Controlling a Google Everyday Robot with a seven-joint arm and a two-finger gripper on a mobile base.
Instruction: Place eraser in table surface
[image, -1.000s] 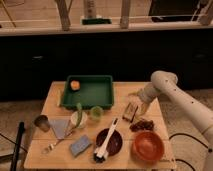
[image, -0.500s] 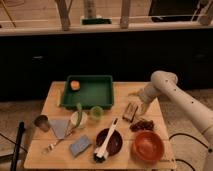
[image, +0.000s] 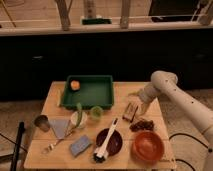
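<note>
The eraser, a small cream and tan block with a darker band, lies on the light wooden table surface, right of the middle. My gripper is at the end of the white arm that reaches in from the right. It hangs just above and to the right of the eraser, very close to it. It does not touch the eraser.
A green tray holding an orange stands at the back. A dark reddish cluster, an orange bowl, a dark bowl with a white brush, a blue-grey sponge, a green cup and a metal cup fill the front.
</note>
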